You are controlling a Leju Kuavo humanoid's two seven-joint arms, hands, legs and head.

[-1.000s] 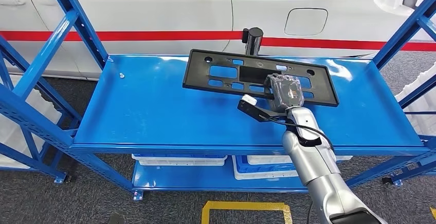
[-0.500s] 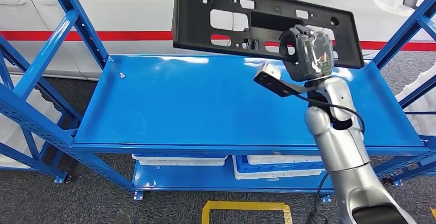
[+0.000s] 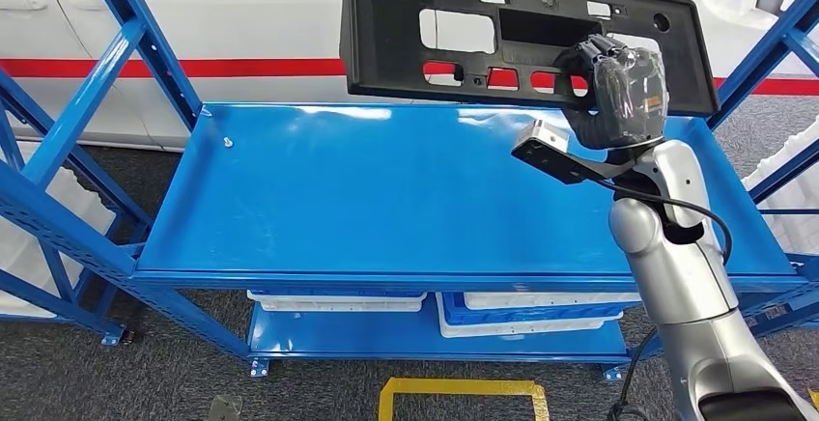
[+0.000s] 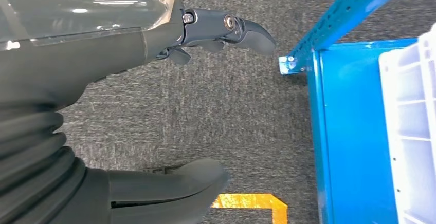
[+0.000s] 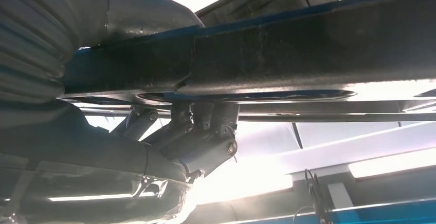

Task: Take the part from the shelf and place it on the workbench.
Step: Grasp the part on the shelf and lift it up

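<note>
Overhead, right hand point(image 3: 618, 88) holds part point(image 3: 464, 40) above blue shelf point(image 3: 386, 199).

A white car body point(image 3: 290, 15) with a red stripe stands behind; grey carpet floor point(image 3: 319, 382) bears yellow tape point(image 3: 464, 389).

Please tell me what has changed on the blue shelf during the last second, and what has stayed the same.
The right hand, already holding the black part, lifted it off the blue shelf and now holds it high, tilted up on edge and shifted slightly right. The shelf and white bins below stayed put.
</note>
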